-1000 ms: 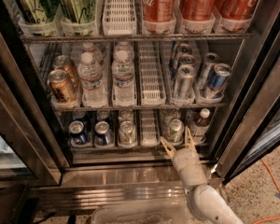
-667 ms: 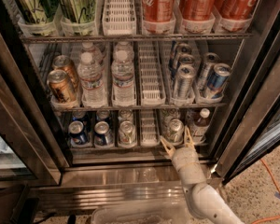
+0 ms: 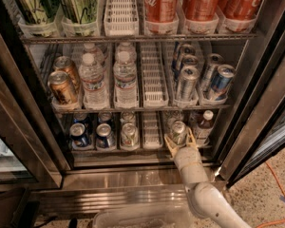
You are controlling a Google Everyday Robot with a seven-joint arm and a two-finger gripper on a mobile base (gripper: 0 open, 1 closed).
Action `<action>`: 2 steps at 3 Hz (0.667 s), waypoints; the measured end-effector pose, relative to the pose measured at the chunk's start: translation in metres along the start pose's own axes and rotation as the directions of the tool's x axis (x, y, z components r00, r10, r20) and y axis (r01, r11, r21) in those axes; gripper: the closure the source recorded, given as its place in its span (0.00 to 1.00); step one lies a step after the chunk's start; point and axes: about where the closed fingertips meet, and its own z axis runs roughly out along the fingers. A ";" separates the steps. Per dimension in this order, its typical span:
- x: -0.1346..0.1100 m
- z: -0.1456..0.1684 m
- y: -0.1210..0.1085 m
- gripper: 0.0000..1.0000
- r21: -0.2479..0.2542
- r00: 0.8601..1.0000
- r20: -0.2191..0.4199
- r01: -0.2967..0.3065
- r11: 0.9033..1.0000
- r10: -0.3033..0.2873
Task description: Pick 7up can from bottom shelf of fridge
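The 7up can [image 3: 178, 131], with a silver top and pale body, stands at the front of a right-hand lane on the bottom shelf [image 3: 133, 153] of the fridge [image 3: 249, 80]. My gripper [image 3: 181, 140] reaches in from below right on a white arm. It is open, with one tan finger [image 3: 170, 145] left of the can and the other to its right, low at the can's front. I cannot tell whether the fingers touch the can.
On the bottom shelf there are two dark blue cans [image 3: 79, 134], a silver can [image 3: 129, 134], an empty white lane [image 3: 152, 129] and a brown white-capped bottle [image 3: 205, 123] right of the 7up can. Shelves above hold water bottles, cans and red cans. The open door frame [image 3: 263, 118] stands at right.
The gripper has barely moved; its fingers stay on either side of the 7up can. Nothing else has shifted.
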 end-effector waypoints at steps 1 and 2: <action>0.002 0.004 -0.001 0.69 -0.006 1.000 -0.011 -0.028 1.000 0.028; 0.002 0.003 -0.001 0.92 -0.023 0.998 -0.025 -0.050 0.999 0.049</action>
